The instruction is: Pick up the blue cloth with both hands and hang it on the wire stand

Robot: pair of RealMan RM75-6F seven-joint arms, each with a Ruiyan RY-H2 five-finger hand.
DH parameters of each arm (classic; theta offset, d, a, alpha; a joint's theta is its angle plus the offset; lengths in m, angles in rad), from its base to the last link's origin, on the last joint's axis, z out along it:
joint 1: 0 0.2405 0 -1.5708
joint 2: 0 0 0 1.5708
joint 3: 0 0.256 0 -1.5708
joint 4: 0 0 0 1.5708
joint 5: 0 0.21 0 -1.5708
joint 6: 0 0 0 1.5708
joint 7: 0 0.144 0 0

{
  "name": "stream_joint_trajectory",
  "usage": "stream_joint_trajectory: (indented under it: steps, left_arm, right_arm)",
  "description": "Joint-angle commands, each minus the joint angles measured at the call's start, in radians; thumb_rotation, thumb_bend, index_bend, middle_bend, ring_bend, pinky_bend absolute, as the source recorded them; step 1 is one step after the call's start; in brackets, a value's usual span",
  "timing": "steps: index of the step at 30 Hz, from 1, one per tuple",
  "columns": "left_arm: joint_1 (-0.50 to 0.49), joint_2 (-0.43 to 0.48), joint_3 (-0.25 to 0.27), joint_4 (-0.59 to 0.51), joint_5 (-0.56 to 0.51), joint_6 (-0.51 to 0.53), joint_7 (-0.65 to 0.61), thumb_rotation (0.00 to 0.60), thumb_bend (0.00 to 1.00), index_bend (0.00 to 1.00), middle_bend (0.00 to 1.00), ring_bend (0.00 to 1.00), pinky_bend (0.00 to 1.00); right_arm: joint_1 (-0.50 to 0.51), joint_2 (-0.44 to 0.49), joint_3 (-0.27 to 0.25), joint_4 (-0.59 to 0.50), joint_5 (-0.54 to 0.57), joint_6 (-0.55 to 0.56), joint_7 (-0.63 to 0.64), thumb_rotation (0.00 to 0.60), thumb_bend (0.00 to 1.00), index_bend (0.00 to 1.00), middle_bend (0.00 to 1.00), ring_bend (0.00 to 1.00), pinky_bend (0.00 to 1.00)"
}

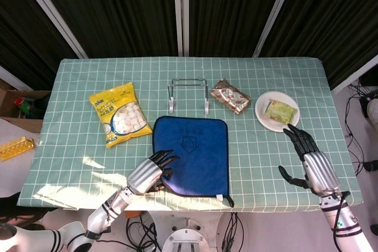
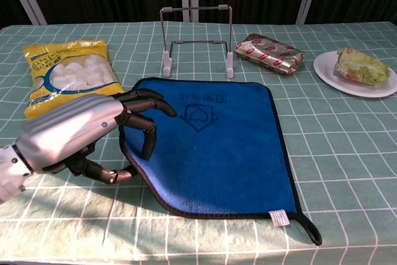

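The table (image 1: 77, 69) carries 1 blue cloth (image 1: 195, 154), 1 wire stand (image 1: 188, 94), 1 yellow snack bag (image 1: 120, 114), 1 foil packet (image 1: 230, 96) and 1 white plate (image 1: 264, 116) bearing a green packet. The cloth lies flat in front of the stand, dark-edged, its near left corner pulled inward. The left hand (image 2: 87, 131) grips that edge between fingers and thumb. The right hand (image 1: 312, 160) hovers unclenched, fingers spread, grasping nothing.

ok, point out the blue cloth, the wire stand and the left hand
blue cloth (image 2: 217, 153): chest view, flat middle of the fabric.
wire stand (image 2: 196, 8): chest view, top crossbar.
left hand (image 2: 93, 125): chest view, silver back of the hand at the cloth's left edge.
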Motion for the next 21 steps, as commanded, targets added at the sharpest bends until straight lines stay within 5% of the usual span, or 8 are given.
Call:
stream_joint_trajectory:
  steps: [1,9,21]
  left_arm:
    - [-0.009,-0.002,-0.023,-0.034,-0.025,-0.016,0.036,0.600,0.45,0.77,0.19,0.07,0.18]
    - [-0.025,0.007,-0.076,-0.120,-0.089,-0.049,0.122,0.600,0.45,0.80,0.20,0.07,0.18]
    - [-0.050,0.044,-0.139,-0.227,-0.158,-0.066,0.204,0.600,0.46,0.81,0.21,0.07,0.18]
  right_arm:
    - [-0.096,-0.008,-0.103,0.056,-0.045,0.018,-0.164,0.600,0.30,0.00,0.00,0.00,0.00]
    - [-0.138,-0.147,-0.134,0.179,0.018,-0.043,-0.257,0.600,0.29,0.00,0.00,0.00,0.00]
    - [-0.078,-0.381,-0.074,0.217,0.078,-0.158,-0.378,0.600,0.19,0.00,0.00,0.00,0.00]
